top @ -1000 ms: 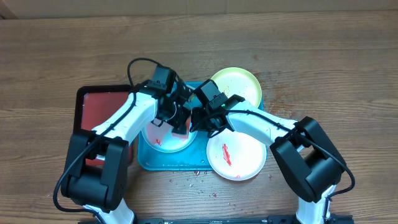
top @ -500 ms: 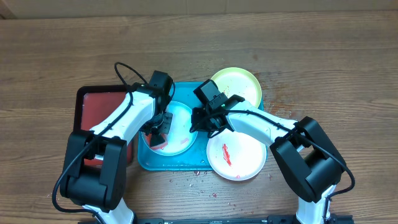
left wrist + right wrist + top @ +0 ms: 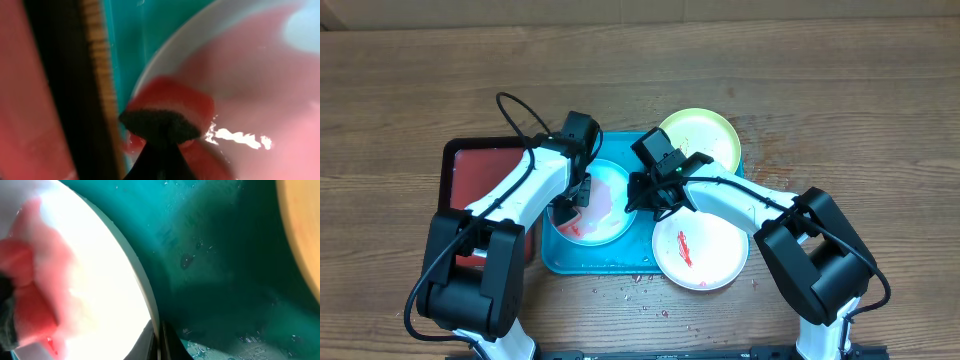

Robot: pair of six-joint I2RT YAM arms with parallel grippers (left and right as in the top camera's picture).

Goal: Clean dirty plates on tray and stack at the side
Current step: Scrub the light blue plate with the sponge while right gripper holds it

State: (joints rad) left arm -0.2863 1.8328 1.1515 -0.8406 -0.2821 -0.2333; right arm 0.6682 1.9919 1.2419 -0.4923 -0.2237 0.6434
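While the right gripper (image 3: 636, 200) pinches the right rim of the light blue plate (image 3: 608, 205), which sits mid-frame on the teal tray (image 3: 610, 264), the left gripper (image 3: 570, 208), clamped on a red sponge (image 3: 167, 107), should press flat and sweep the lower-left sauce smear (image 3: 572, 229) without dragging the plate.

No readable writing anywhere.
Scanning the teal tray (image 3: 612, 260) and all it carries: no label, brand or number comes through.
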